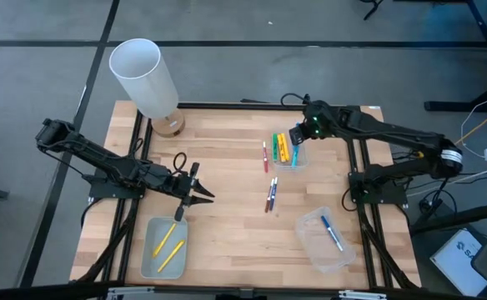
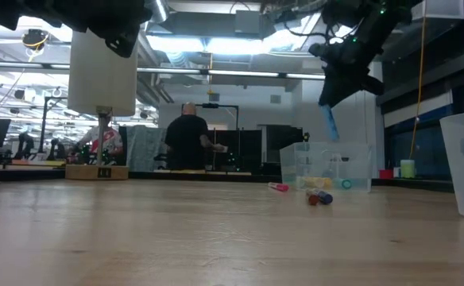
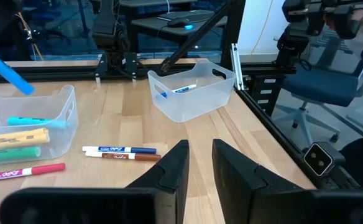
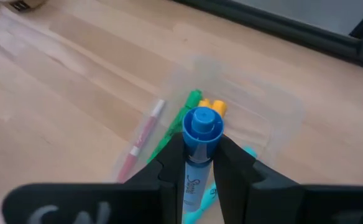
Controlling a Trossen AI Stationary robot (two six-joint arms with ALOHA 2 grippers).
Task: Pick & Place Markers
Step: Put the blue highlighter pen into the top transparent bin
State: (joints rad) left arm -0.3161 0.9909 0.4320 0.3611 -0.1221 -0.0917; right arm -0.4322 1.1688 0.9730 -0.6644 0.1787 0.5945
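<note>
Right gripper [image 4: 197, 163] raised above the far clear tray [image 1: 287, 152], jaws clamped on a blue marker [image 4: 200, 134], loose markers [image 1: 270, 194] mid-worktop [image 1: 227, 158], left gripper [image 1: 200, 193] by the near-left tray [image 1: 163, 247], jaws slightly apart, holding nothing.

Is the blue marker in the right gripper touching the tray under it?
Apart. The low view shows the blue marker hanging from the right gripper with clear air between its lower tip and the tray.
</note>
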